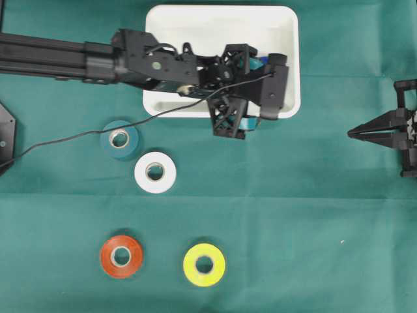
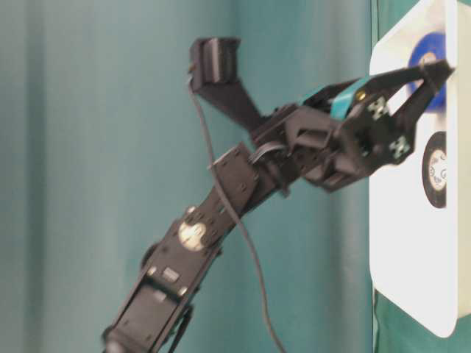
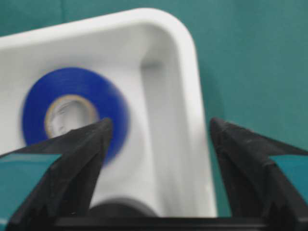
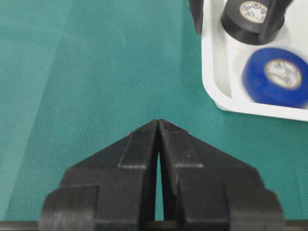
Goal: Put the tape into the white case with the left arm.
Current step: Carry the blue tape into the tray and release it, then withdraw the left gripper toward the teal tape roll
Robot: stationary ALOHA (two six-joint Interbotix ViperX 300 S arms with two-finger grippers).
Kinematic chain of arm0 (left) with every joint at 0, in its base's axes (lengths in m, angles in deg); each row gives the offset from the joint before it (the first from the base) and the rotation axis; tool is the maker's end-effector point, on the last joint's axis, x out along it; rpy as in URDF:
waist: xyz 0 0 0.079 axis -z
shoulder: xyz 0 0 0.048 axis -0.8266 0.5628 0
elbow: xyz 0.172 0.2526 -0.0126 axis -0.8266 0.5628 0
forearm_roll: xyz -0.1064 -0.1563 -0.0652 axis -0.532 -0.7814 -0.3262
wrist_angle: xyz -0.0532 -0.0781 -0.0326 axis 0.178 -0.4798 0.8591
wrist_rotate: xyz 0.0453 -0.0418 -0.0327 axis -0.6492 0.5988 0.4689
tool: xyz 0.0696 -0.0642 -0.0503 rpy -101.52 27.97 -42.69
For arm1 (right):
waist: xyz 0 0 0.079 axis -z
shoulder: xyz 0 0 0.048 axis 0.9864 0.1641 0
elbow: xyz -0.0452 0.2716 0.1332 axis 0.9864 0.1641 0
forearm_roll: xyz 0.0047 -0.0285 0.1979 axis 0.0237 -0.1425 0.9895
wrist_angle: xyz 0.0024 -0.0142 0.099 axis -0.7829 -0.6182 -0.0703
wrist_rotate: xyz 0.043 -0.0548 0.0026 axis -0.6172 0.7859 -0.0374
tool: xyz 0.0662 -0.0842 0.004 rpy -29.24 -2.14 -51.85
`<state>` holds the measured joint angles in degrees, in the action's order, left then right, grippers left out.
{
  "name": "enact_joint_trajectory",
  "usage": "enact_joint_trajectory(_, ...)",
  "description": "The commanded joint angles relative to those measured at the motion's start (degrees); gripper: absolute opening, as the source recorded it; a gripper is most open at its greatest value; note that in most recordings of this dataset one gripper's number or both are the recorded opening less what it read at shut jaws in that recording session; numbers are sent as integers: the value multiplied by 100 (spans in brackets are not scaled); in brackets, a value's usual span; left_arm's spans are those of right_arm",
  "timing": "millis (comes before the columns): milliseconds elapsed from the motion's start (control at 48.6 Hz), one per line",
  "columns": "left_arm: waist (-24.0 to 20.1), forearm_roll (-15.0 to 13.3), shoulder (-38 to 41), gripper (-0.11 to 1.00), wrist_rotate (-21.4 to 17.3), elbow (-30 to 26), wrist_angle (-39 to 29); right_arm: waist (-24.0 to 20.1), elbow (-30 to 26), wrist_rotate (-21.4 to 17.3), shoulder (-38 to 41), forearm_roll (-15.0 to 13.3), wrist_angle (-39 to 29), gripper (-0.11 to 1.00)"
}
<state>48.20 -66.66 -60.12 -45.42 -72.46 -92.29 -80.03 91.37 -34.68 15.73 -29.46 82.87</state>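
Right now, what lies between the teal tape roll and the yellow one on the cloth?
In the overhead view, the white roll lies between the teal roll and the yellow roll, close beside the teal one; below it only bare green cloth.

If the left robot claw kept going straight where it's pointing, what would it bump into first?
Probably the white case. The left gripper has open jaws aimed at its floor by the corner, beside the blue tape lying there. Depth is hard to judge.

Just ahead of the black, teal-striped left gripper (image 3: 156,139), a blue tape roll (image 3: 72,108) and a black roll (image 4: 250,17) are sitting in the white case (image 1: 287,39); behind it, teal (image 1: 119,139), white (image 1: 155,172), red-orange (image 1: 121,255) and yellow (image 1: 204,264) rolls are lying on green cloth (image 1: 313,215).
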Motion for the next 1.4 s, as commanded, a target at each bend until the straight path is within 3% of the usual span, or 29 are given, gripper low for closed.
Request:
enact_joint_trajectory(0, 141, 0, -554, 81, 18, 132, 18, 0, -62, -9, 35, 0, 26, -9)
enact_joint_trajectory(288, 466, -9, -1450, 81, 53, 940, 53, 0, -62, -9, 35, 0, 35, -9)
enact_joint_trajectory(926, 598, -9, -3032, 81, 765, 2742, 202, 0, -62, -9, 35, 0, 26, -9)
enact_joint_trajectory(1379, 712, -26, -3955, 81, 817, 3771, 677, 0, -62, -9, 26, -9, 35, -9)
